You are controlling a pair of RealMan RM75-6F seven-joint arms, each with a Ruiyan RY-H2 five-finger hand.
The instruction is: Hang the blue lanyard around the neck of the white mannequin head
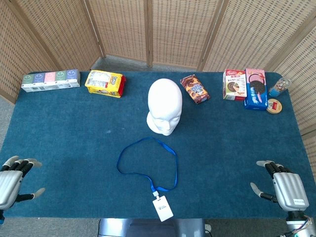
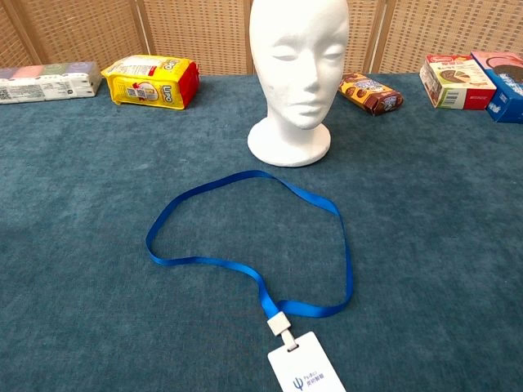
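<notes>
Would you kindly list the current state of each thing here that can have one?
Blue lanyard: flat on the table, loop open, unhung.
Badge: clipped on, lying flat.
Mannequin head: upright, neck bare.
Left hand: open, holding nothing.
Right hand: open, holding nothing.

Chest view: mannequin head (image 2: 299, 61) crown cut by top edge; badge (image 2: 306, 369) bottom cropped below it; blue box (image 2: 507, 96) cropped far right of it. Badge print too small.
</notes>
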